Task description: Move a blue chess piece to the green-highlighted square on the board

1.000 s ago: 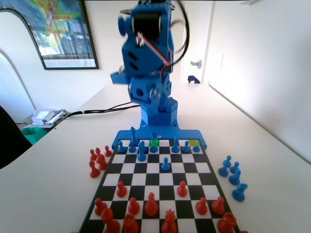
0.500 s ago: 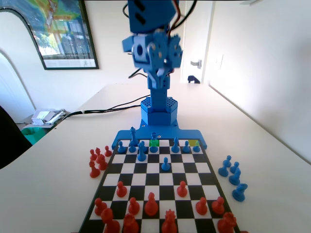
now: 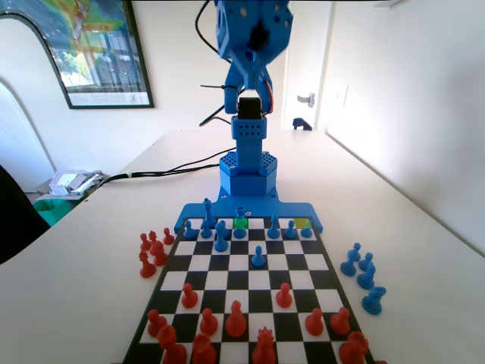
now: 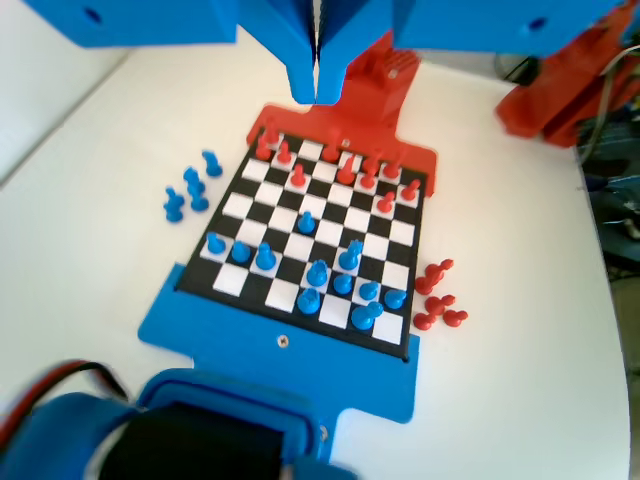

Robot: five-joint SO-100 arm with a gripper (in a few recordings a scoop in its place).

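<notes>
The board (image 3: 303, 262) lies in front of the blue arm, and the wrist view looks down on the whole board (image 4: 392, 238). The green-highlighted square (image 3: 241, 222) is in the back row near the arm, with a blue piece right at its near edge. A short blue chess piece (image 3: 258, 256) stands alone toward the middle of the board, seen from above as a lone blue pawn (image 4: 307, 221). Other blue pieces fill the rows by the arm. My gripper (image 3: 256, 51) is held high above the arm's base. Its jaws (image 4: 317, 85) are pressed together, shut and holding nothing.
Red pieces (image 3: 236, 318) hold the near rows of the board. Captured blue pieces (image 3: 361, 274) stand on the table right of the board, captured red ones (image 3: 153, 250) to its left. A paler yellow-green square (image 3: 301, 223) is in the back row. Cables (image 3: 163, 171) run behind the arm.
The arm has turned from facing left to facing straight along the board and has risen. The pieces have not moved.
</notes>
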